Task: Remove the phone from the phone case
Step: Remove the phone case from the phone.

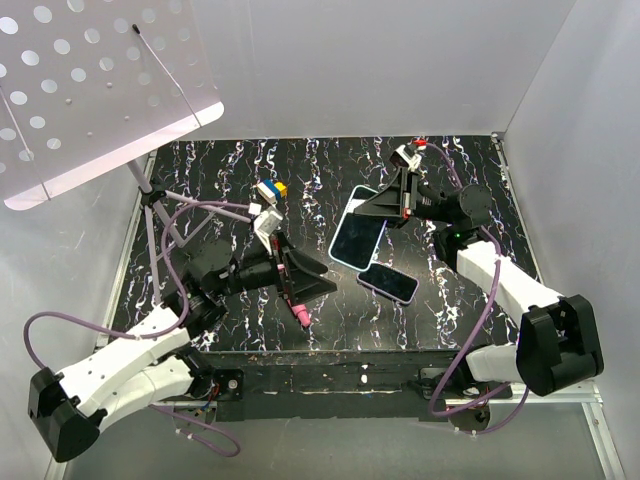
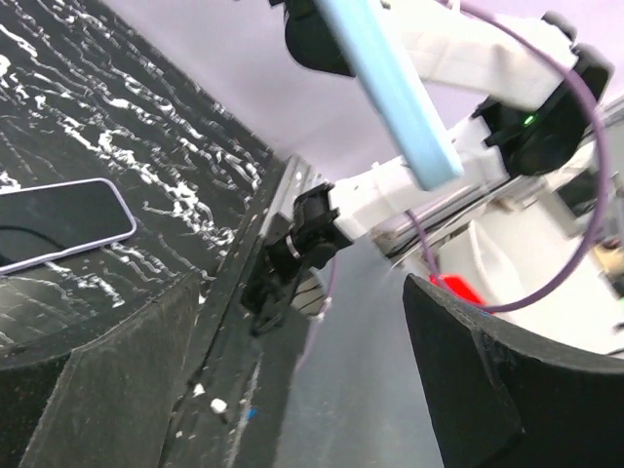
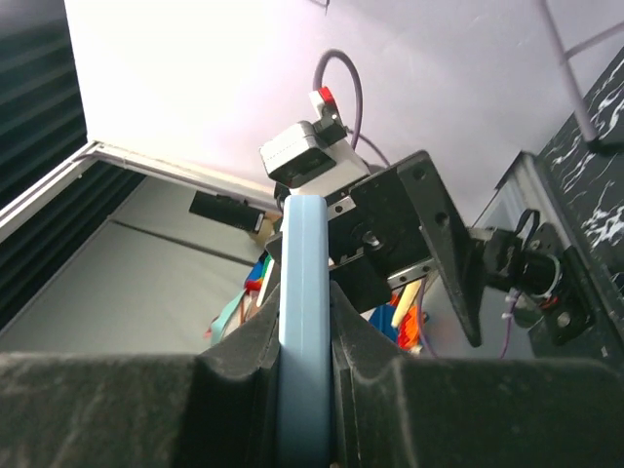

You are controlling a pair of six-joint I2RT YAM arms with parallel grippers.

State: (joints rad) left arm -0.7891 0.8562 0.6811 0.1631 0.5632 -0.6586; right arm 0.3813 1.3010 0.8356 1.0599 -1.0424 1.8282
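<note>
My right gripper [image 1: 372, 207] is shut on the top edge of a light blue phone case [image 1: 358, 238] and holds it tilted above the black marbled table [image 1: 230, 165], dark face up. In the right wrist view the pads [image 3: 239, 385] clamp the case's blue edge [image 3: 304, 292]. A dark phone with a lilac rim [image 1: 388, 283] lies flat on the table just below the case; it also shows in the left wrist view [image 2: 58, 226]. My left gripper [image 1: 318, 283] is open and empty, left of the phone, its jaws wide apart [image 2: 312, 390]. The held case hangs above in that view [image 2: 390, 88].
A white perforated plate [image 1: 90, 90] on a tripod [image 1: 160, 215] stands at the back left. White walls enclose the table. The table's front edge [image 1: 330, 350] runs just below the phone.
</note>
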